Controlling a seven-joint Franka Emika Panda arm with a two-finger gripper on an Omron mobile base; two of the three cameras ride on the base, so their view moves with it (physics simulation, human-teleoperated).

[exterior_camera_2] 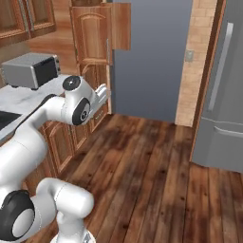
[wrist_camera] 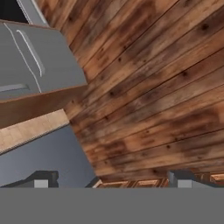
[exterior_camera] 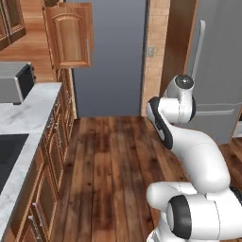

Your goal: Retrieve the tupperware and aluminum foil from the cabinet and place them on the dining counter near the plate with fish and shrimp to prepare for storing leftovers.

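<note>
Arm tucked in over the wood floor, cabinet door hanging open ahead, nothing yet in hand.

We judged the arm was folded close so the base could travel, and the gripper [wrist_camera: 111,179] stood wide with nothing between its two dark tips, which suited a fetch not yet begun. The cabinet [exterior_camera_2: 98,34] had its arched door swung out, ready to be reached into, but we could not make out the tupperware or the aluminum foil inside it, and the dining counter and plate were nowhere before us. The right base view gave us the silver toaster [exterior_camera_2: 31,70] whole on the marble worktop [exterior_camera_2: 19,100]; the left base view instead showed the worktop's run and a dark inset. The hand view offered the floor planks [wrist_camera: 153,87] and the grey fridge [wrist_camera: 39,65] tilted.
</note>
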